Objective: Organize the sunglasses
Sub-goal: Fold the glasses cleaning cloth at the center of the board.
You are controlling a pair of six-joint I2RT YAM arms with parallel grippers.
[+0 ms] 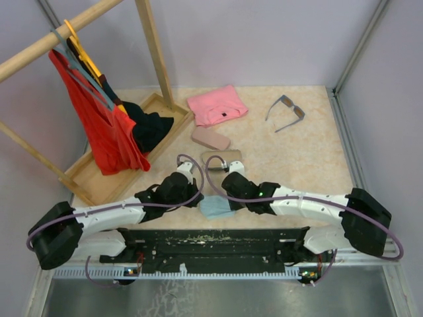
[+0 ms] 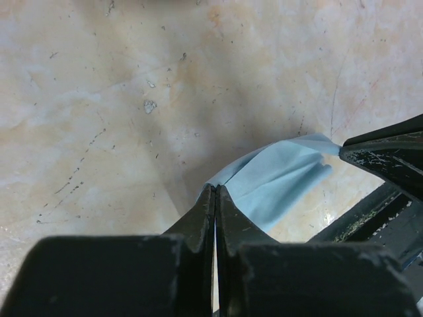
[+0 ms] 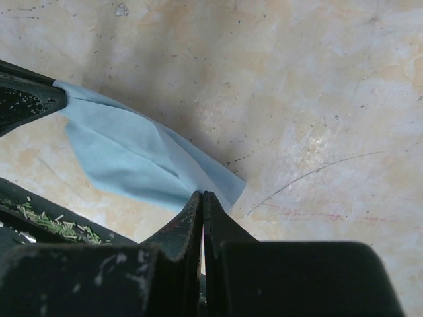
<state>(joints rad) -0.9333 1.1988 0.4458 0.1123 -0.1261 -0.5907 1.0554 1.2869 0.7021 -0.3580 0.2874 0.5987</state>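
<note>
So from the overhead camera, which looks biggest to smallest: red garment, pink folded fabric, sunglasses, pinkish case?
1. Red garment, though hanging nearer the camera.
2. Pink folded fabric.
3. Sunglasses and pinkish case look about alike; too close to rank.

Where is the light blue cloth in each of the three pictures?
Top external: light blue cloth just below centre.
Left wrist: cloth right of centre, pinched by the left gripper.
Right wrist: cloth left of centre, pinched by the right gripper.
Shared landmark: the beige marbled tabletop beneath it.
</note>
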